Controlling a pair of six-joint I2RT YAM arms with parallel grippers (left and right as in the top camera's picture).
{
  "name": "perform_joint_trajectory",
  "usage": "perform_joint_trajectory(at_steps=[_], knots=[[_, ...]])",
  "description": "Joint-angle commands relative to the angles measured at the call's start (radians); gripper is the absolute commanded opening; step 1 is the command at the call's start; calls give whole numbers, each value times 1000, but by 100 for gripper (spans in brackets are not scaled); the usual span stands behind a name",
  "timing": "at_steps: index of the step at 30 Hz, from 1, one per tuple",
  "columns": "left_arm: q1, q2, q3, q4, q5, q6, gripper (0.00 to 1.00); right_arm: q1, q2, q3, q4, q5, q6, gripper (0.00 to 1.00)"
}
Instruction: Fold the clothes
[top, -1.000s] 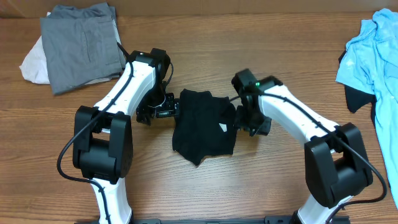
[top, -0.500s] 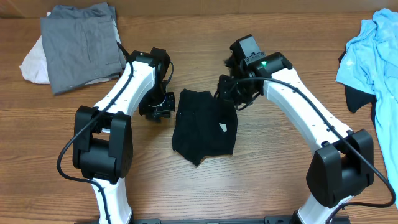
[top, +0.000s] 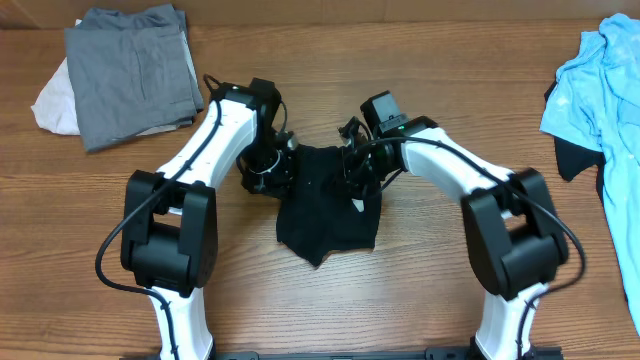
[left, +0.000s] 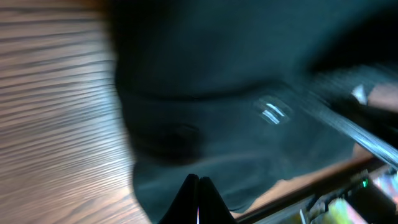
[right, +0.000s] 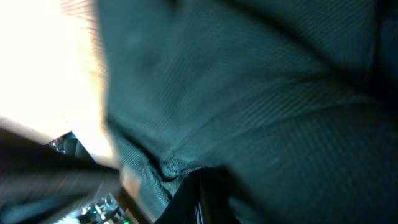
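Observation:
A crumpled black shirt (top: 325, 205) with a small white label mark lies mid-table. My left gripper (top: 281, 166) is at the shirt's top left corner, and my right gripper (top: 353, 168) is at its top right. In the left wrist view the left gripper (left: 198, 179) is shut, its tips pressed together on the black shirt (left: 217, 93). The right wrist view shows the right gripper (right: 200, 174) shut too, with the black shirt (right: 261, 93) puckered at its tips.
A folded grey garment (top: 130, 70) lies at the back left on a white one (top: 52, 102). A light blue garment (top: 600, 90) sprawls at the right edge over a dark piece (top: 570, 160). Bare wooden table (top: 420, 290) shows in front.
Both grippers have shut. The left one slid right onto the shirt's top left corner. The right arm swung up and over from the shirt's right side to its top right corner.

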Motion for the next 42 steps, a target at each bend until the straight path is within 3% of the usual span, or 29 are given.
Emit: perform_joint_trajectory(at_steps=[1,9,15,20,24,28,31,33,35,42], knots=[[-16,-19,-4,-2,71,82,4,-21,56,-6,34,-19,21,6],[-19,-16,-61,87,47,80,4,-90,85,-3,0,116,43,5],[-19,-16,-186,210,58,81,5,-156,56,29,-32,-114,-37,4],[-18,-16,-203,215,19,80,4,-163,-55,52,-145,-106,-66,4],[7,-16,-202,181,-101,-11,4,-157,-161,52,-320,43,-71,6],[20,-16,-201,180,-69,-9,4,-106,-175,46,-409,83,-127,7],[19,-16,-199,187,-56,-10,4,-48,-174,5,-372,76,-120,7],[19,-16,-199,187,-31,-10,4,19,-169,-60,-278,76,-87,14],[19,-16,-199,185,-31,-10,4,39,-163,-103,-226,76,-60,15],[20,-16,-200,174,-43,-5,4,-23,-139,-266,-134,143,-30,14]])
